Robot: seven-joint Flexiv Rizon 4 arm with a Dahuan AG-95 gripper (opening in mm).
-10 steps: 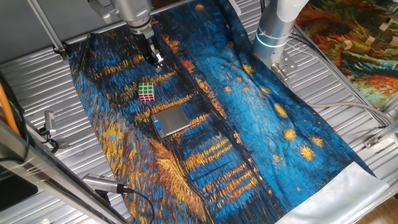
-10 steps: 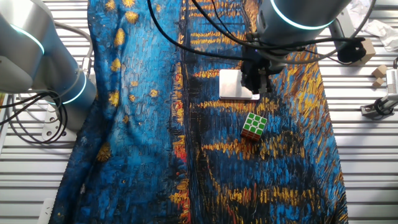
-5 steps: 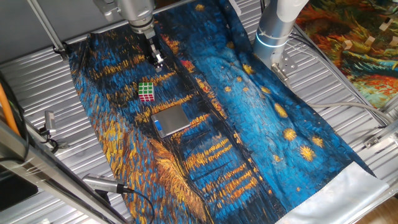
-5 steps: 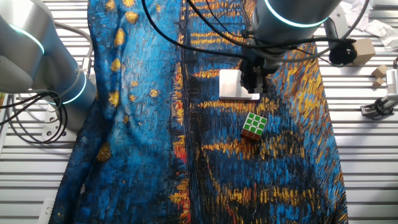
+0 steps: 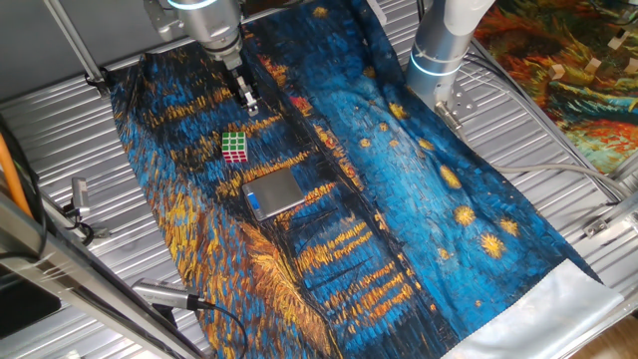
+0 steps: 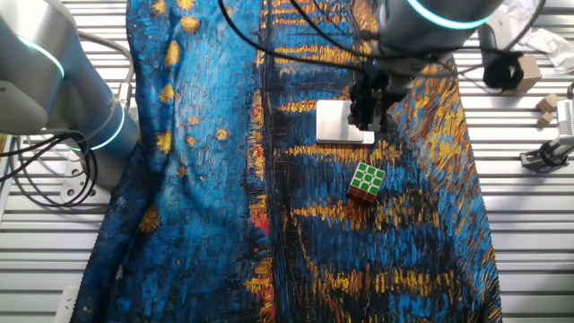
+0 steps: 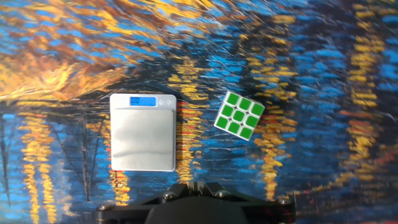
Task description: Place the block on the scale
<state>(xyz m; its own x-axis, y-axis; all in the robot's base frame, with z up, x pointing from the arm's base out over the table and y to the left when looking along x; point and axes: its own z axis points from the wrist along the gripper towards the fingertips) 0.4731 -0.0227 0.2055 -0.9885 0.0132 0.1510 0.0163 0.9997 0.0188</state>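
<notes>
The block (image 5: 234, 147) is a small cube with a green top and rests on the painted cloth, also seen in the other fixed view (image 6: 367, 181) and the hand view (image 7: 239, 116). The scale (image 5: 274, 191) lies flat close beside it, with a silver platform and a blue display strip (image 7: 142, 101). It is bare in the hand view (image 7: 142, 134). My gripper (image 5: 246, 100) hangs well above the cloth with its fingers together and nothing between them. In the other fixed view the gripper (image 6: 366, 117) overlaps the scale's edge (image 6: 336, 121). Only the fingertip bases show in the hand view (image 7: 194, 185).
A second arm's grey base (image 5: 439, 50) stands at the cloth's far side, also in the other fixed view (image 6: 54, 81). The cloth (image 5: 399, 199) covers a slatted metal table (image 5: 60, 150). Wooden blocks (image 6: 527, 72) and a clamp (image 6: 547, 152) sit off the cloth.
The arm has shifted slightly above the cloth. The block and the scale have not moved.
</notes>
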